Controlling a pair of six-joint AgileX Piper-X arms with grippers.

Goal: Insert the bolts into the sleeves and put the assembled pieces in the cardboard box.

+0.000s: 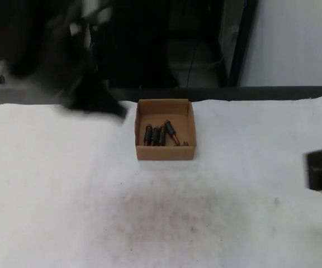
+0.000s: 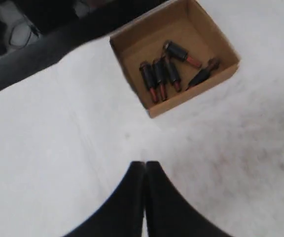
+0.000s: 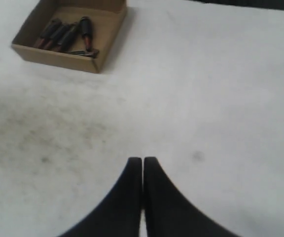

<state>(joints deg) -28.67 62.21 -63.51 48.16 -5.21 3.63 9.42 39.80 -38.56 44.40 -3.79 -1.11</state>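
High view: cardboard box (image 1: 165, 152) mid-bench on white cloth (image 1: 66, 195), assembled pieces (image 1: 160, 135) lying inside; an arm (image 1: 91, 95) near its far corner
Left wrist view: left gripper (image 2: 145, 197) pressed together, holding nothing
Right wrist view: right gripper (image 3: 142, 197) likewise closed and empty, well apart from the box
Risk: the nearby arm may clip the light box, shifting it or spilling pieces

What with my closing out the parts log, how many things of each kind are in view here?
cardboard box: 1
assembled pieces inside it: 4
darker piece inside it, kind unclear: 1
grippers, both shut: 2 (left gripper, right gripper)
Total: 8
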